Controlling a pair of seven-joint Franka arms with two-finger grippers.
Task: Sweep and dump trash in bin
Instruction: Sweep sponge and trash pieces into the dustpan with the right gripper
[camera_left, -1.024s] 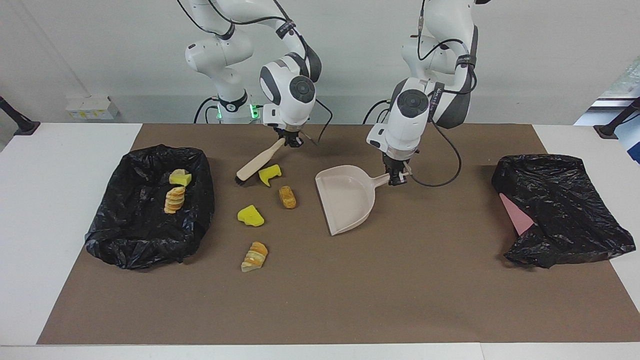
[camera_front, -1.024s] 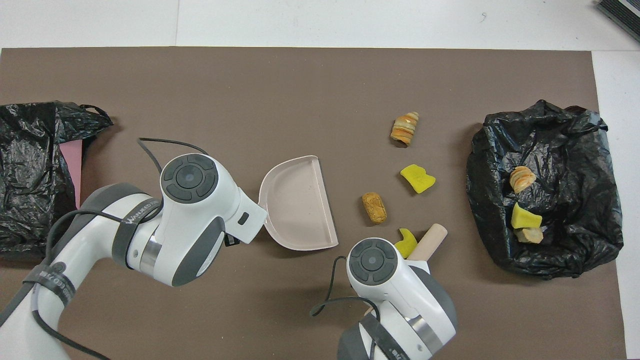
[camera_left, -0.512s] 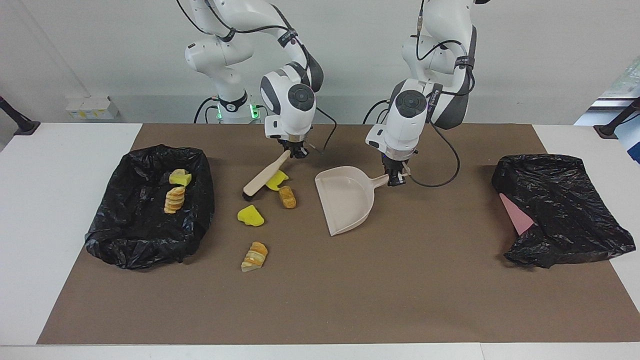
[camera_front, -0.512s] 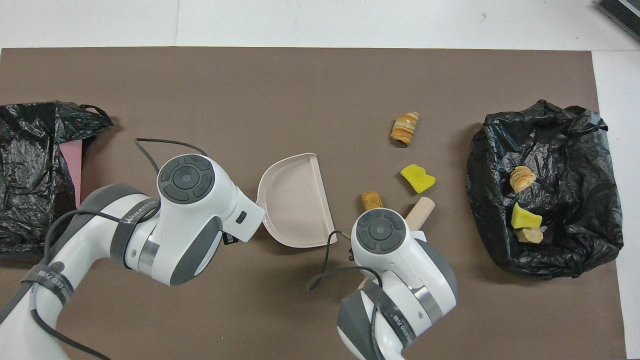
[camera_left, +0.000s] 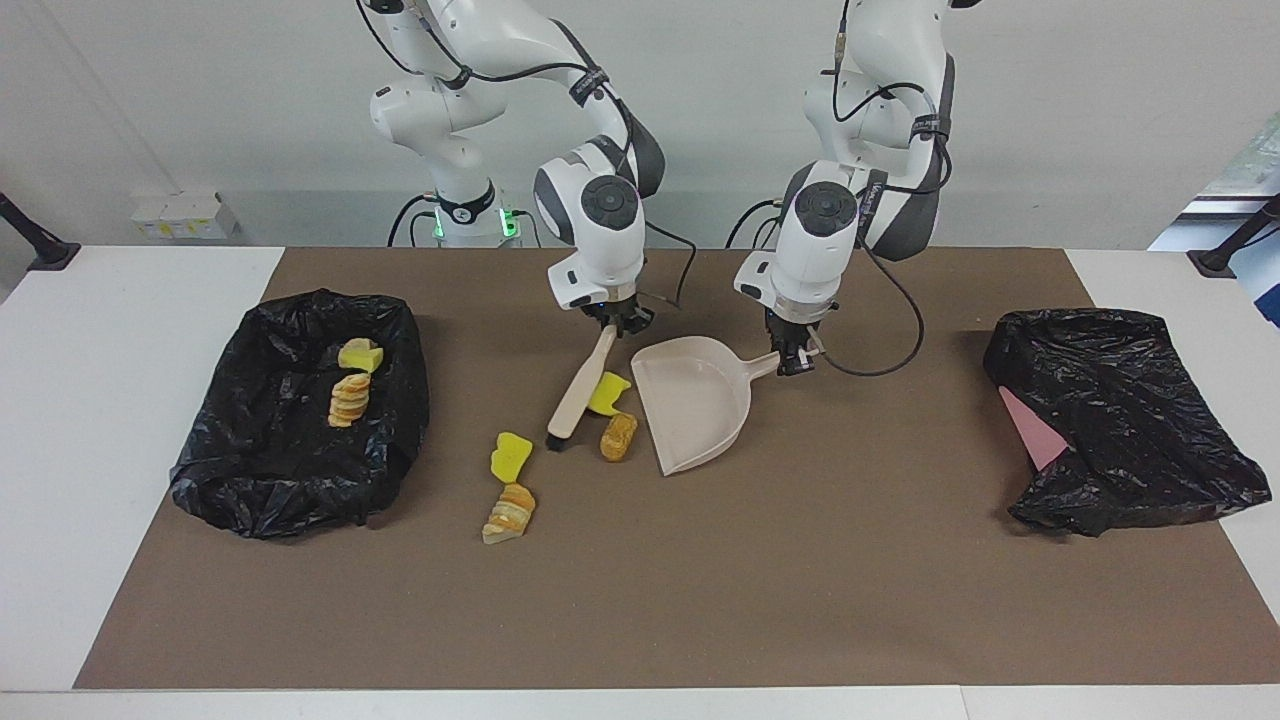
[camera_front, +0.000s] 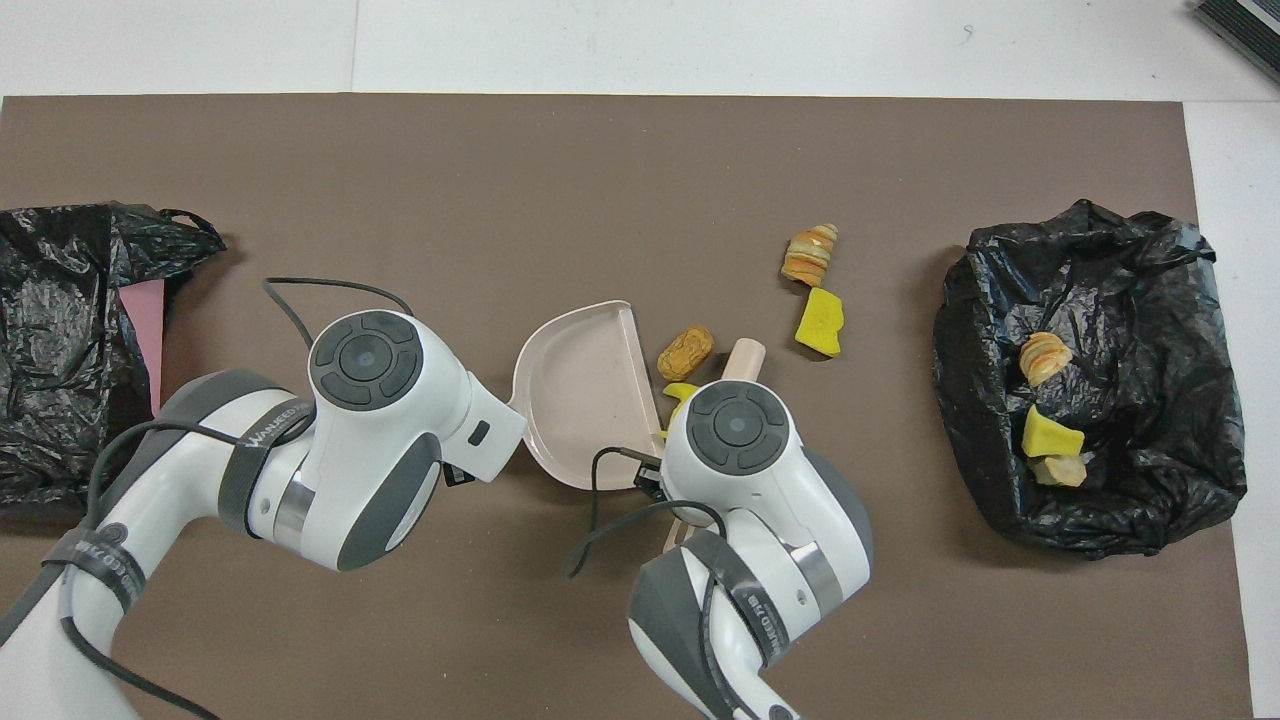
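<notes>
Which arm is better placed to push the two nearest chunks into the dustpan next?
The right: its pincer holds the brush, whose bristles sit beside the yellow wedge and brown chunk at the dustpan mouth. The left pincer holds the dustpan's handle.

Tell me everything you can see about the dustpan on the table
The dustpan is pale beige and looks like plastic: a shallow scoop with a raised curved wall, a flat open lip and a short handle. It rests on the brown mat, empty. The left end effector is shut on the handle. Its open lip faces the right arm's end of the table, where a yellow wedge and a brown bread-like piece lie beside it, with the brush next to them.
</notes>
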